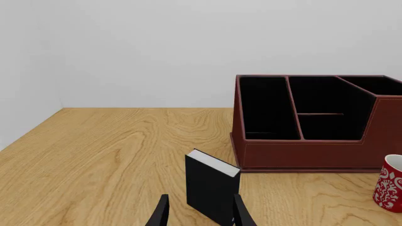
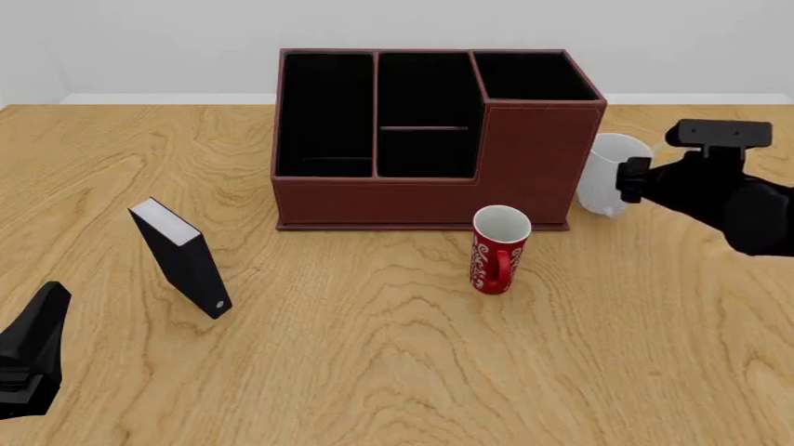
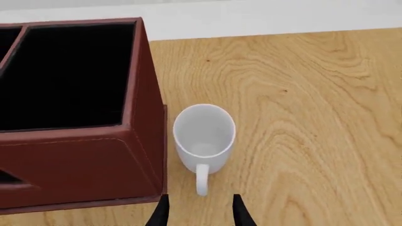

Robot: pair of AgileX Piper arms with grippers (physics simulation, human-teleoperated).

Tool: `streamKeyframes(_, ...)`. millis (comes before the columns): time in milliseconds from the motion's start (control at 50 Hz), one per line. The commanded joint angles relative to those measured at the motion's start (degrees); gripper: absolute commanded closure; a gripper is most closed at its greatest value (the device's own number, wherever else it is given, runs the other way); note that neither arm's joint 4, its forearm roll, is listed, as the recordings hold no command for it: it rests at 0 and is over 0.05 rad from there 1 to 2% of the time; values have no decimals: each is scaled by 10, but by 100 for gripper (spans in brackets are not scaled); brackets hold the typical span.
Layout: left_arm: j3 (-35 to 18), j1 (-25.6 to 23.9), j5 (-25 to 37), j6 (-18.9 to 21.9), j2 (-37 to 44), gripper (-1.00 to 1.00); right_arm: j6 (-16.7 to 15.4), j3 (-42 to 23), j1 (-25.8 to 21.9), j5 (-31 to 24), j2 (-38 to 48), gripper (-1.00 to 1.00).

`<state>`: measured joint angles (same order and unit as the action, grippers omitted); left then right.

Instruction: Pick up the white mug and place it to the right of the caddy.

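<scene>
Pale walls are closing off the far side of a wood-grain counter (image 1: pixel 94 155) in the left wrist view. The left end effector (image 1: pixel 199 214) is hovering with its fingers apart, one on each side of a small black box (image 1: pixel 212 186) with a white edge that is standing upright on the wood. The caddy (image 1: pixel 314 125) is sitting farther back, and a red mug (image 1: pixel 390 183) is showing at the frame's edge.

From the front, the caddy (image 2: pixel 429 139) is sitting at the middle back of the counter (image 2: pixel 372 372). The white mug (image 2: pixel 611 174) is standing just beside the caddy's right wall. The right end effector (image 2: pixel 627 181) is reaching toward the mug from the right; whether it is touching I cannot tell here. The red mug (image 2: pixel 499 249) is standing in front of the caddy. The black box (image 2: pixel 181 257) is standing upright at the left, with the left end effector (image 2: pixel 37 348) low in the corner.

In the right wrist view, the white mug (image 3: pixel 203 141) is standing upright close against the caddy (image 3: pixel 75 160), handle pointing toward the camera. The right end effector (image 3: pixel 199 207) is spread open, its fingers flanking the handle's end without gripping.
</scene>
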<state>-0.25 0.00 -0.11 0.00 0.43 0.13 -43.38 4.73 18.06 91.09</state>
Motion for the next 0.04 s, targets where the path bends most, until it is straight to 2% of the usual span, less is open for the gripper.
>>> streamKeyframes(20, 0, 0, 0, 0, 0, -100, -2, 3, 1, -3, -11, -100)
streamKeyframes(40, 0, 0, 0, 0, 0, -100, -2, 4, 0, -4, -13, -100)
